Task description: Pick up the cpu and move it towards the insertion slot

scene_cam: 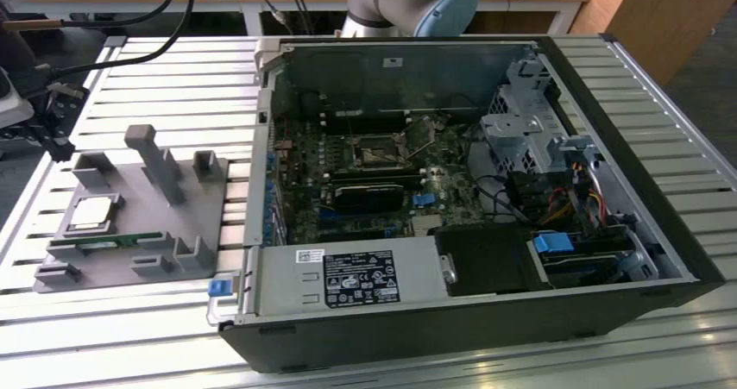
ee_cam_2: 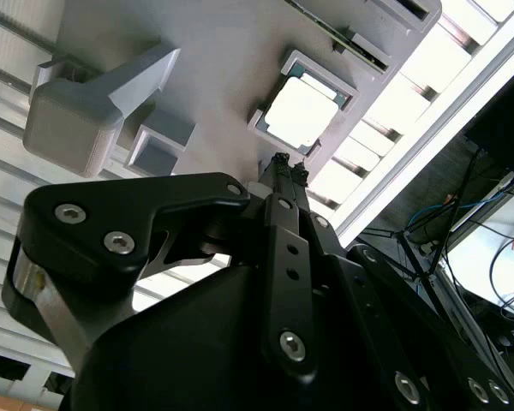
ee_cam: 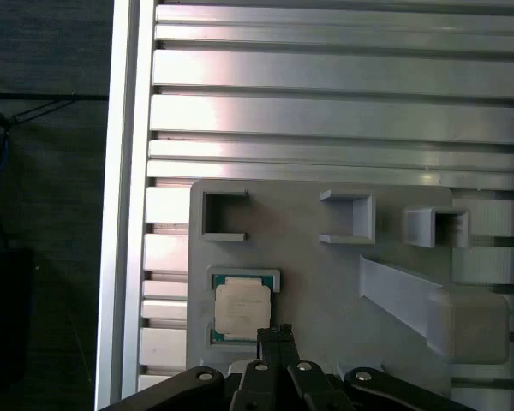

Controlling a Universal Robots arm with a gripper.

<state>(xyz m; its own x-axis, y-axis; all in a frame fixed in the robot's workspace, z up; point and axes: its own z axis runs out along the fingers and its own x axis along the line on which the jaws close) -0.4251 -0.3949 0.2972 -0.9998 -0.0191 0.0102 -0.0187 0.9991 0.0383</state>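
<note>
Light is even and soft in the exterior view: the ribbed metal tabletop [scene_cam: 150, 70] shines pale around the grey holder [scene_cam: 136, 215], while the open computer case [scene_cam: 461, 333] beside the holder is dim inside. In the second wrist view the cpu [ee_cam_2: 301, 111] in the holder is washed out to white, slats past the holder burn out, and the black end effector [ee_cam_2: 287, 164] looms dark and blurred. In the first wrist view glare streaks the slats near the holder.

Slatted aluminium table [scene_cam: 173, 70] with a grey holder plate [scene_cam: 133, 210] just beside an open black computer case [scene_cam: 461, 329]
</note>
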